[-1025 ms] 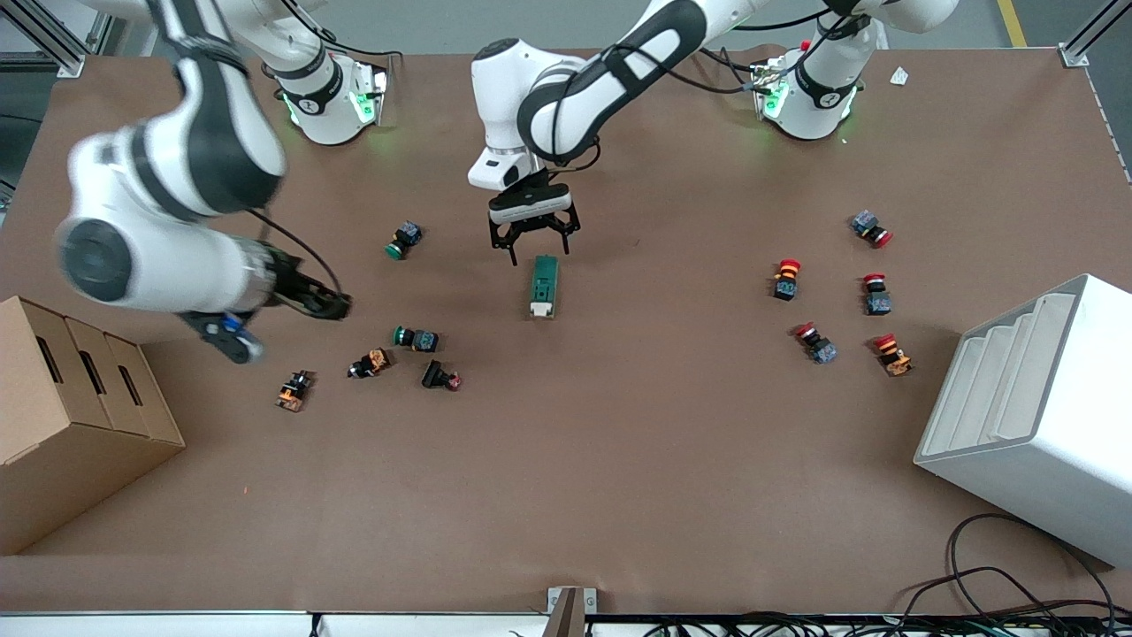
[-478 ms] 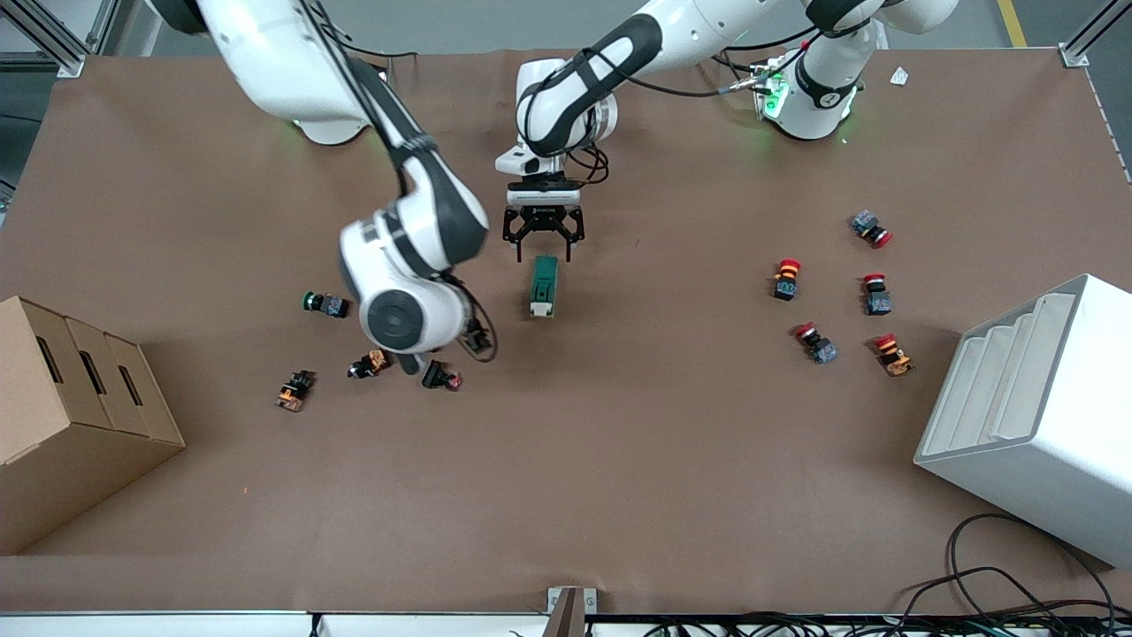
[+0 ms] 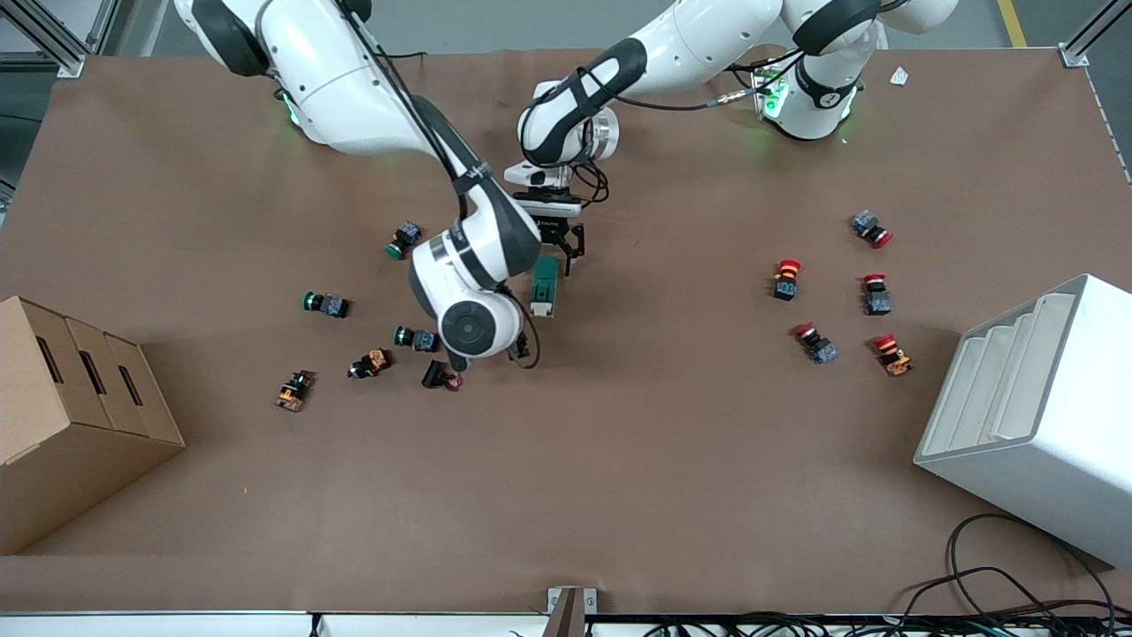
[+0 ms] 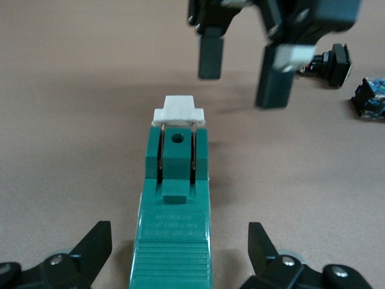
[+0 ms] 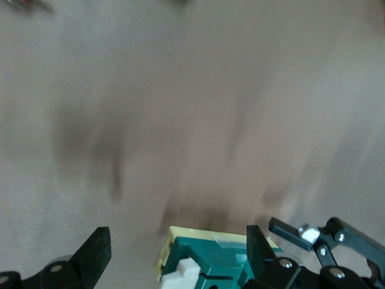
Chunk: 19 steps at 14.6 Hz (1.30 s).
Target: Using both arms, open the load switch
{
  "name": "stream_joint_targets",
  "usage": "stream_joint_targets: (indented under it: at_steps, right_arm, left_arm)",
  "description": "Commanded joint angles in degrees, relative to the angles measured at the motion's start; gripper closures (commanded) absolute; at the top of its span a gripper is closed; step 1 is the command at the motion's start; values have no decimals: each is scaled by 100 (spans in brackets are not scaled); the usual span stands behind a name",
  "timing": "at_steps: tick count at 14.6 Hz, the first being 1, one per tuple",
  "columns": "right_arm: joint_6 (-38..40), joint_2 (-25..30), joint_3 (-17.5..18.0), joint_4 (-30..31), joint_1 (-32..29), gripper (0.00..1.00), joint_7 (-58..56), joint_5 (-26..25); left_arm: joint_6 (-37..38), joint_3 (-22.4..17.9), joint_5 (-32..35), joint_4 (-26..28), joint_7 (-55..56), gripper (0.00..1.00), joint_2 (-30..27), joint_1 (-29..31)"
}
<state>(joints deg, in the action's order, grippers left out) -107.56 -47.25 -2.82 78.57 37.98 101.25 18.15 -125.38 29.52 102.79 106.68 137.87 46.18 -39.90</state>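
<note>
The load switch (image 3: 544,286) lay flat on the brown table (image 3: 619,460), near its middle. The left end effector (image 3: 561,245) hung spread wide over its green end. The right end effector (image 4: 243,66) hung over the white toggle (image 4: 178,111), also spread apart, holding nothing.

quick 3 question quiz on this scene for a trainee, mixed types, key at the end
1. True or false: the left gripper is shut on the load switch.
2. Which end of the load switch lies nearer to the front camera? A: the green end. B: the white toggle end.
3. Fill in: the right gripper has its fingers ____.
Key: 1 false; 2 B; 3 open.
</note>
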Motion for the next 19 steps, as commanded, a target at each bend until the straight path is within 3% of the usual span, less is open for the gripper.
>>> stream_joint_targets:
  at_steps: [1, 4, 13, 19]
  right_arm:
    - [7, -126, -43, -96, 288, 0, 386, 127]
    - [199, -109, -43, -105, 421, 0, 413, 171]
    - [1746, 40, 9, -508, 421, 0, 396, 171]
    - [1950, 40, 106, -588, 430, 0, 404, 188]
  left_arm:
    - [241, -8, 163, -112, 82, 0, 145, -80]
    - [585, -8, 162, -296, 196, 0, 409, -255]
    - [682, -17, 163, -244, 214, 0, 524, -352]
    - [708, -17, 163, -244, 214, 0, 550, -361]
